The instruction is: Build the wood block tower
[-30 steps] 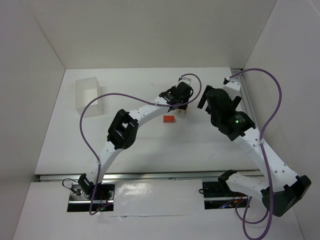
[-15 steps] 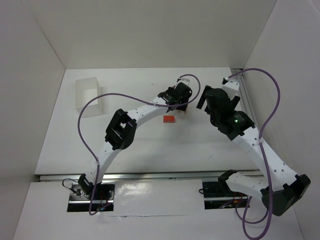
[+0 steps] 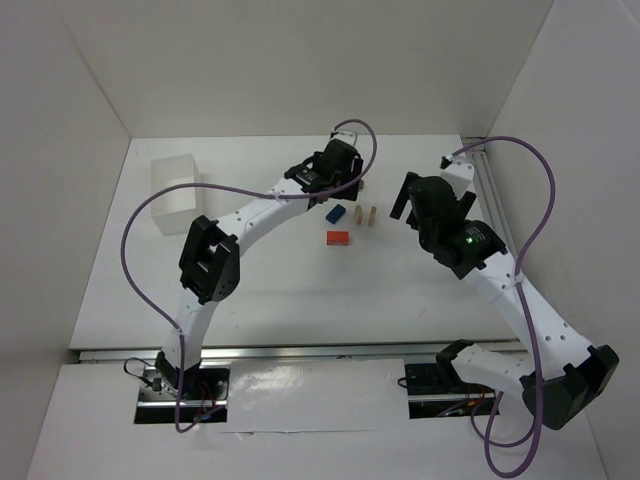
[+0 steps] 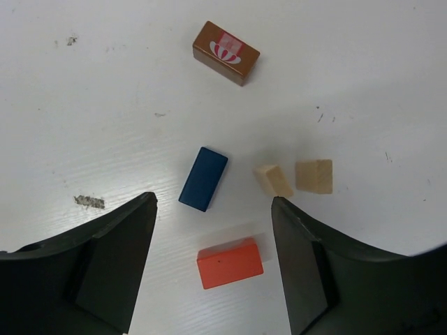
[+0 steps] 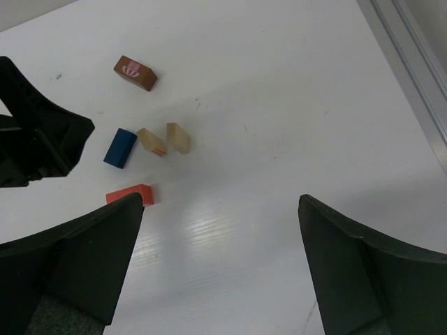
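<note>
The white bench (image 3: 260,290) carries a translucent tub (image 3: 175,193) at the top view's upper left. The blocks lie loose at its upper middle, between the two grippers.

In the left wrist view:
- The left gripper (image 4: 213,202) hangs over them, jaws spread wide and touching no block.
- The brown block (image 4: 225,52) runs from upper left to lower right.
- The orange-red block (image 4: 230,263) lies almost level.
- The blue block (image 4: 203,179) slants steeply from upper right to lower left.
- Two pale blocks (image 4: 273,181) (image 4: 313,176) sit just beside each other.

The right gripper (image 5: 220,202) has its jaws wide open and empty.
</note>
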Controlling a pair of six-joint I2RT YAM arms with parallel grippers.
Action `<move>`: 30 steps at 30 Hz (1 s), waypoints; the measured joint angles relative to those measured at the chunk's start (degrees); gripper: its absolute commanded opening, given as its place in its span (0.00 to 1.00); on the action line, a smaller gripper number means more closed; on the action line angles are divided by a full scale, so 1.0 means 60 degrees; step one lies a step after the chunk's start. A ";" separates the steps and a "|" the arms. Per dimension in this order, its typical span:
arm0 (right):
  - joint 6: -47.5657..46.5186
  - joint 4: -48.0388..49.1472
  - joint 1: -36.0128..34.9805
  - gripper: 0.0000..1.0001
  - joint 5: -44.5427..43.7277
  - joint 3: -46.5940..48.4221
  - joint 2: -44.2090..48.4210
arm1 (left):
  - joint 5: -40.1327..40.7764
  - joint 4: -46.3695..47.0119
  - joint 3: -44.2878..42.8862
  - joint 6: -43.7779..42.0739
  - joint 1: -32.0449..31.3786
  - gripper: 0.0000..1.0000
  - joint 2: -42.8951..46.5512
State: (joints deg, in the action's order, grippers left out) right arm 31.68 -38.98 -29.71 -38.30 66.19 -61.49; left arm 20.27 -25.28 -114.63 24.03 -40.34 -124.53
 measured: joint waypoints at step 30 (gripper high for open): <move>-0.0029 0.0120 0.0168 0.99 0.0546 -0.0047 -0.0437 | -0.3169 -0.1432 -0.1282 -0.1472 0.1155 0.70 -0.2659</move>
State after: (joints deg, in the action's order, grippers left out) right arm 31.51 -38.26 -28.71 -35.03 65.91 -64.12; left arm 1.26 -33.87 -122.32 15.20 -33.41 -140.49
